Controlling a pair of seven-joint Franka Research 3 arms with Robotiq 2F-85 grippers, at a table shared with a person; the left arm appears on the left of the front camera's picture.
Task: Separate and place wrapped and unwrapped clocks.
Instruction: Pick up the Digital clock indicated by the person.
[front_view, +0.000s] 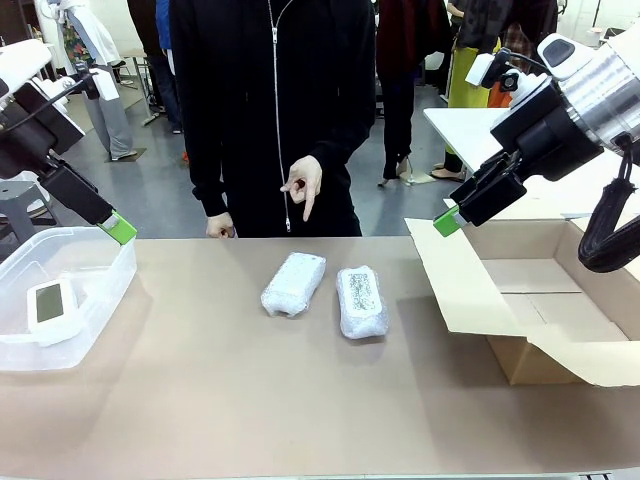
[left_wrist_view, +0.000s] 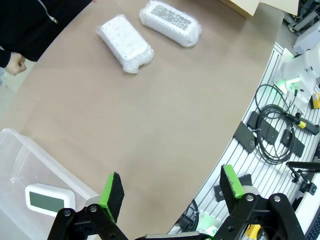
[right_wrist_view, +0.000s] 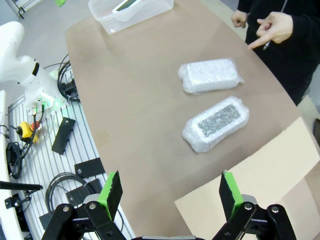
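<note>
Left pincer (left_wrist_view: 171, 187) and right pincer (right_wrist_view: 170, 189) hang wide open, empty. Bare clock (front_view: 50, 303) sits sorted in left tub (front_view: 105, 290). Plain bundle (front_view: 294, 283) and speckled bundle (front_view: 362, 301) wait mid-table, probably for right box (front_view: 452, 285); hand (front_view: 303, 185) points there.

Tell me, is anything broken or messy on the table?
Nothing stands out. The plain bundle and the speckled bundle lie side by side mid-table, and the clock sits in the bin.
</note>
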